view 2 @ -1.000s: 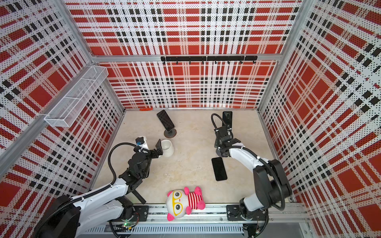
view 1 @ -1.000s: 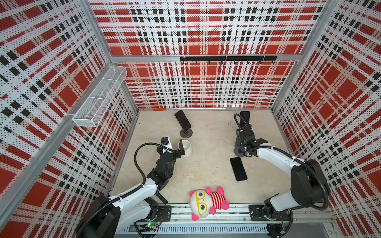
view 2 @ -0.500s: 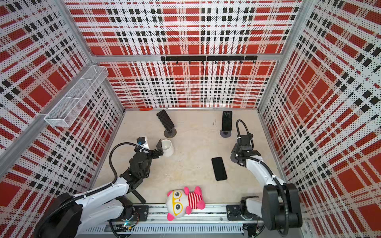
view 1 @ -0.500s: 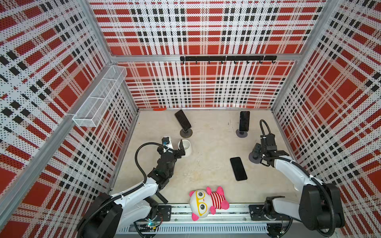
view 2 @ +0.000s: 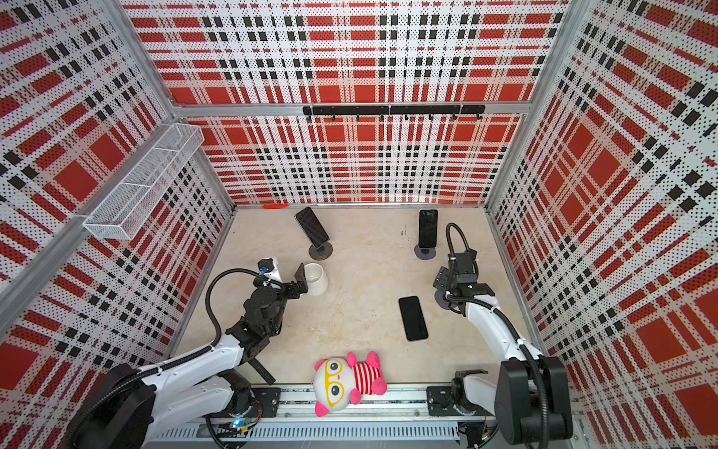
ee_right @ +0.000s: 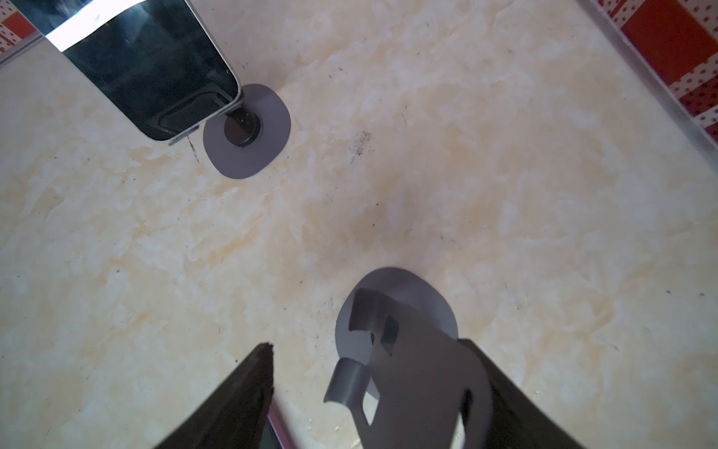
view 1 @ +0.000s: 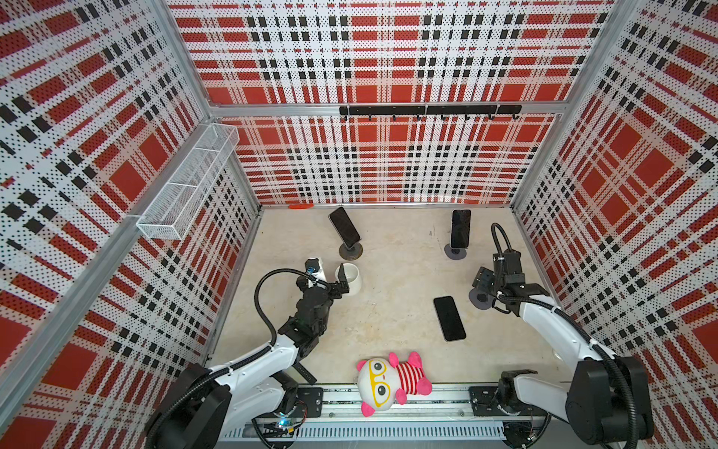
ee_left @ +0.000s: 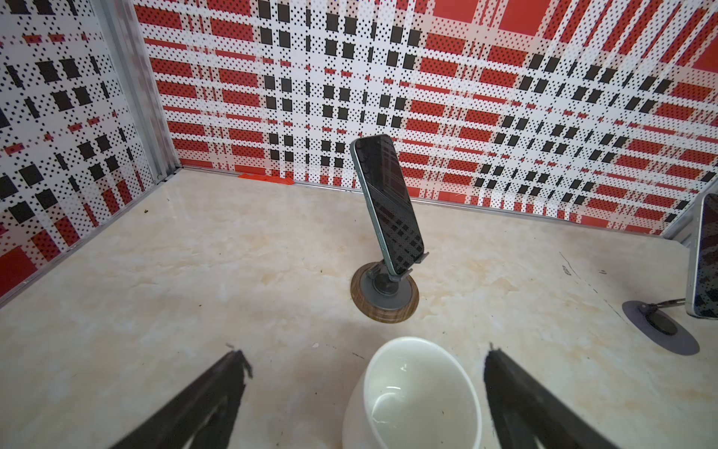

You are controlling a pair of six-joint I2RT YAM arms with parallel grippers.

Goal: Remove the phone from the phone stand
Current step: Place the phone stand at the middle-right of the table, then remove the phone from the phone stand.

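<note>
The right pincer [ee_right: 365,345], having moved the empty stand [ee_right: 408,311] aside, now spreads open around it; the phone [view 1: 449,318] lies flat on the desk [view 1: 388,311], removal apparently complete; left pincer [ee_left: 364,353] wide, empty.

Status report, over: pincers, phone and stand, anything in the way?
Left pincer open, right pincer open astride empty grey stand. One phone flat on table, two mounted phones behind. White cup sits before left pincer.
</note>
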